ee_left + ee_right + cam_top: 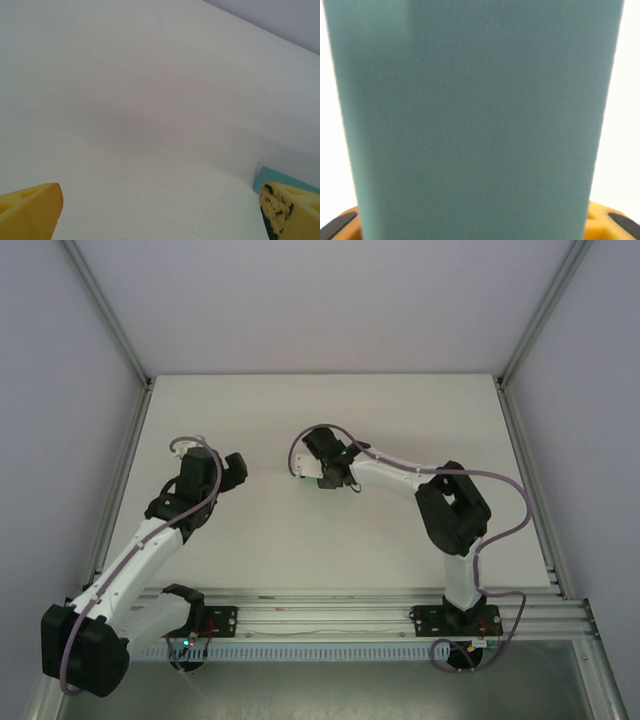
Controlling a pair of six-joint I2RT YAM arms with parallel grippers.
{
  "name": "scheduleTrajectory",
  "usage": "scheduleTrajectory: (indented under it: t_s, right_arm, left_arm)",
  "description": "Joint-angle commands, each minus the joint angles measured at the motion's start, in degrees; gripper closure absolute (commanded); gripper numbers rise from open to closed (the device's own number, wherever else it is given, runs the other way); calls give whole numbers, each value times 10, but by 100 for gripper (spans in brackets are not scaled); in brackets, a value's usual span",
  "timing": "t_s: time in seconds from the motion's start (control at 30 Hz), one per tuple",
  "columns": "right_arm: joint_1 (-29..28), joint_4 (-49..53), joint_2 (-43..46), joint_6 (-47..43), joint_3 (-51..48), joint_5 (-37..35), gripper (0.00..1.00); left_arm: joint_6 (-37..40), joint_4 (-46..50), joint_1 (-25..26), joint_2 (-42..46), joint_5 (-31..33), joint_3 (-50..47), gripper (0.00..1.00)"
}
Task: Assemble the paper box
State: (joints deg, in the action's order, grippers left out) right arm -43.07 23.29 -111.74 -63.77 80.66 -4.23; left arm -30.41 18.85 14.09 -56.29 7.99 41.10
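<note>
The paper box is a teal-green card face that spans nearly the whole right wrist view. It sits between the yellow fingers of my right gripper, which press on its two sides. In the top view the right gripper points down at mid-table and covers the box. My left gripper hovers to the left of it, a short gap away. In the left wrist view the left gripper stands wide open over bare table, and a teal corner of the box peeks out above its right finger.
The white table is framed by aluminium posts and grey side walls. A slotted rail carries both arm bases along the near edge. Purple cables loop off each arm.
</note>
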Motion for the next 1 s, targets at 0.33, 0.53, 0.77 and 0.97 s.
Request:
scheduleTrajectory:
  t_s: [0.33,0.53,0.77,0.97]
  right_arm:
    - [-43,-32,112,43,-139,-76,2]
    - [-56,-19,246,86,-197,7,0]
    - [18,-132,400,266,-280,11,0]
    - [202,-296,455,494,-412,-29,0]
  left_arm:
    - [-8,-16,-5,27,42,-29,0]
    - [10,-40,-6,24,55,-24,0]
    - [109,-162,-21,7,95,-62,0]
    - [178,-339,-89,-53,70,-139,0]
